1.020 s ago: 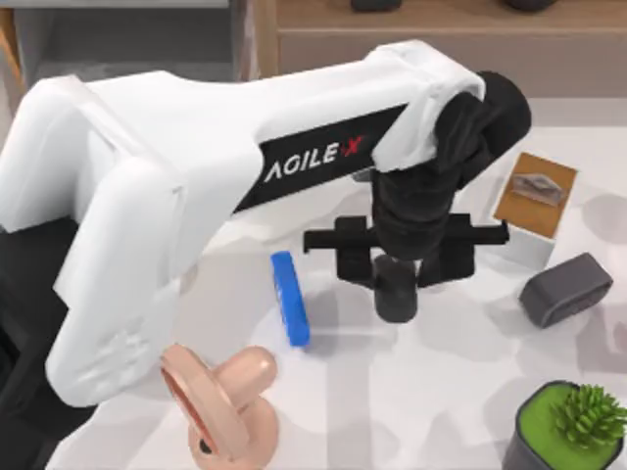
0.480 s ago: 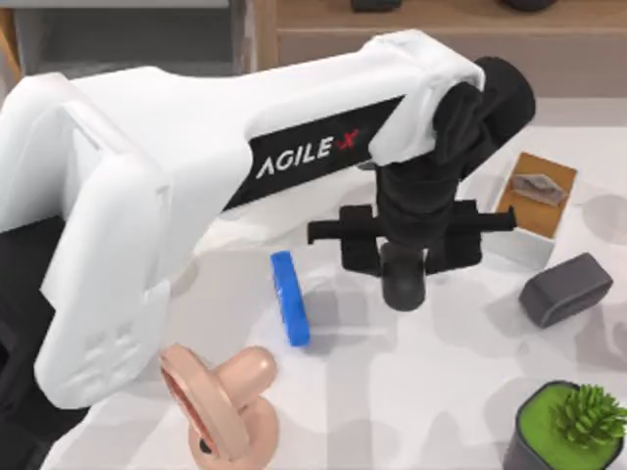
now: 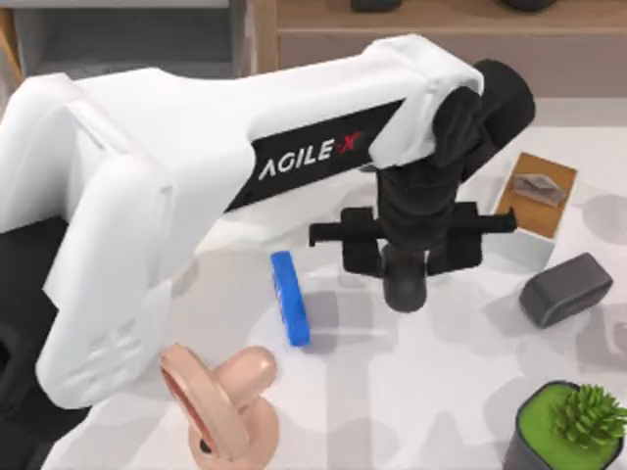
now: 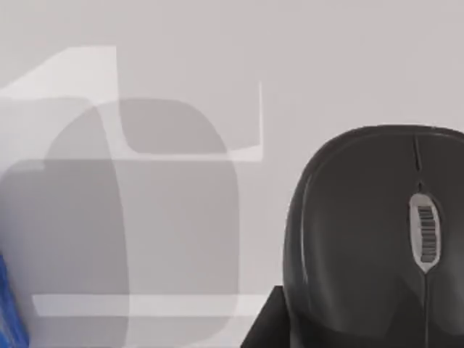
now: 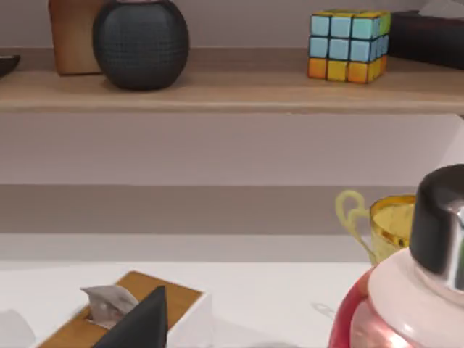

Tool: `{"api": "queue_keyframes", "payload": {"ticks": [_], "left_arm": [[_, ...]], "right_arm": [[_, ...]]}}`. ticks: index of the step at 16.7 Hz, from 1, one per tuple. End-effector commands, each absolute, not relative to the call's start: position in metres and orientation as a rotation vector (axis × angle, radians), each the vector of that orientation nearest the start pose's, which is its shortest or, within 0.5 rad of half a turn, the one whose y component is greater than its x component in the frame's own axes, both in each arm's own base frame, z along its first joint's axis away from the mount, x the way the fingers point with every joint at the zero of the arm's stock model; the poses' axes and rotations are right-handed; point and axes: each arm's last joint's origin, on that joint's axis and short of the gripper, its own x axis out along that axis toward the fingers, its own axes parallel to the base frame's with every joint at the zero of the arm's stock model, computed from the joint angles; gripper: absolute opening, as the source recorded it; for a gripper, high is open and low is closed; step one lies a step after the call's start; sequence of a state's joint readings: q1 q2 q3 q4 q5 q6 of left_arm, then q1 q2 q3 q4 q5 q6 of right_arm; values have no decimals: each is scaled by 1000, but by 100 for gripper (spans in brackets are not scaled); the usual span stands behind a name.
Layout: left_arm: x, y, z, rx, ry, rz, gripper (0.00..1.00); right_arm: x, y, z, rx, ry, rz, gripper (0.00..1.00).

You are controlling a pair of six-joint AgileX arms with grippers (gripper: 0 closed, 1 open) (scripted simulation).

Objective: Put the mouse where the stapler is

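Observation:
The mouse (image 3: 404, 290), black and rounded, hangs above the table's middle between the jaws of my left gripper (image 3: 406, 266), which is shut on its sides. The left wrist view shows its top and scroll wheel (image 4: 362, 239) close up, with one black finger (image 4: 262, 320) against its side and its rounded shadow on the table farther off. The stapler (image 3: 289, 299), a slim bright blue bar, lies on the table to the left of the gripper, untouched; a sliver of it (image 4: 9, 312) shows in the left wrist view. My right arm is parked toward the table's right, facing the back shelf.
A dark grey rounded block (image 3: 566, 289) lies at the right. A wooden tissue box (image 3: 534, 196) stands behind it and a potted plant (image 3: 573, 426) in front. A peach-coloured stand (image 3: 220, 397) sits at the front left. A red bottle (image 5: 406, 304) and a yellow cup (image 5: 388, 221) stand near the right wrist.
My left gripper has risen with the mouse and shifted slightly right and toward the back. It has hardly moved in the last half second. The stapler and grey block stayed put.

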State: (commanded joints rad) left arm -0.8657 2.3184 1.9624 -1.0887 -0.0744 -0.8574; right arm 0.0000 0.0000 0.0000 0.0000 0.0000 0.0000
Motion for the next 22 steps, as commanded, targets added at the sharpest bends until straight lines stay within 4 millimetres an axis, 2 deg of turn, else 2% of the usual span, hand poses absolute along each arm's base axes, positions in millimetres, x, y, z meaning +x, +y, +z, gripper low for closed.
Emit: {"api": "queue_keyframes", "payload": {"ticks": [4, 9, 22], "left_arm": [[308, -350, 146, -7, 1467, 2, 0], [308, -350, 144, -4, 1470, 5, 0], [308, -350, 144, -4, 1470, 5, 98]], "right_arm": [[106, -1, 160, 0, 0, 0, 100], [106, -1, 160, 0, 0, 0, 100], [106, -1, 160, 0, 0, 0, 100]]}}
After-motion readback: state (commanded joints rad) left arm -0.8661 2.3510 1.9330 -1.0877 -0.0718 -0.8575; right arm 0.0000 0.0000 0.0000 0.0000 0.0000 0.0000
